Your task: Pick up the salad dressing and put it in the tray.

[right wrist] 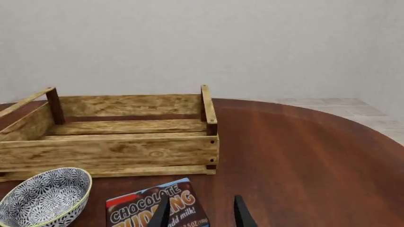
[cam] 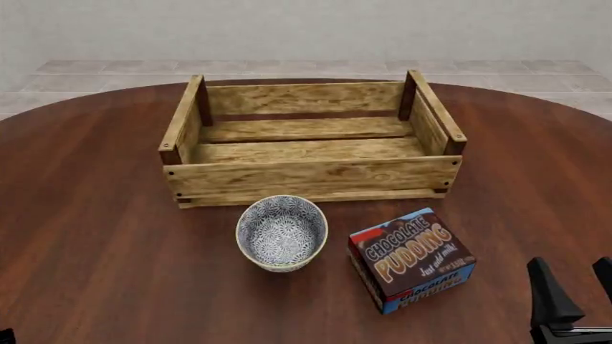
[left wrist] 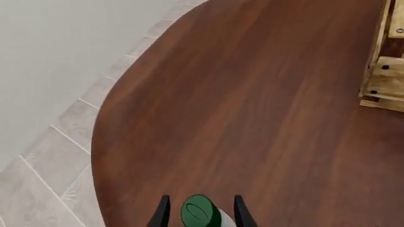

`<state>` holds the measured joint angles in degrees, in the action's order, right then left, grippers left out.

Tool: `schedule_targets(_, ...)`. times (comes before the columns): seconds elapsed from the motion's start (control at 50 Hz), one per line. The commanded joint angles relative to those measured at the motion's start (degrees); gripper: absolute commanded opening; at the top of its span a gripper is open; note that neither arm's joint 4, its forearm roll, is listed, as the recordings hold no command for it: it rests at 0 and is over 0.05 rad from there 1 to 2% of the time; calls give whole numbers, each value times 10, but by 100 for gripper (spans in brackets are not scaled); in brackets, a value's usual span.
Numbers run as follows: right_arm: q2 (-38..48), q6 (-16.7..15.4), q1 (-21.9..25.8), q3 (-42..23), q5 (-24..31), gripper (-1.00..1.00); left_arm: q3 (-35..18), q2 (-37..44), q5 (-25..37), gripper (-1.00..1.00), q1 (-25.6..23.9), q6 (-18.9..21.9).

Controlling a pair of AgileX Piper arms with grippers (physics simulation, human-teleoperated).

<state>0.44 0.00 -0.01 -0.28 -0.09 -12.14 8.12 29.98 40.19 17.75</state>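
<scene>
The salad dressing [left wrist: 200, 213], a whitish bottle with a dark green cap, shows only in the left wrist view, standing between the fingers of my left gripper [left wrist: 201, 197]. The jaws are open, with a small gap on each side of the cap. The bottle is out of the front view. The tray [cam: 311, 175] is a light-wood slatted crate at the table's far middle. A corner of it shows in the left wrist view [left wrist: 383, 80], and it also shows in the right wrist view [right wrist: 107, 151]. My right gripper [cam: 572, 271] is open and empty at the front right, also in its wrist view [right wrist: 201, 198].
A patterned blue-white bowl [cam: 281, 232] stands in front of the tray. A brown chocolate pudding box [cam: 411, 259] lies to its right, just left of my right gripper. The table's curved left edge [left wrist: 101, 123] and the tiled floor are close to my left gripper.
</scene>
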Motion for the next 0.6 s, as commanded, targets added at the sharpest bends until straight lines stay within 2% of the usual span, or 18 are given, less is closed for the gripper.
schedule_targets(0.02,0,0,0,0,0,100,-23,76,-1,100,30,11)
schedule_targets(0.06,0,0,0,0,0,100,-36,84,8,100,33,18)
schedule_targets(0.22,0,0,0,0,0,100,-14,127,-29,100,43,30)
schedule_targets(0.3,0,0,0,0,0,100,-24,150,-31,100,55,40)
schedule_targets(0.5,0,0,0,0,0,100,-31,204,-45,100,70,42)
schedule_targets(0.6,0,0,0,0,0,100,-17,222,-67,100,78,46)
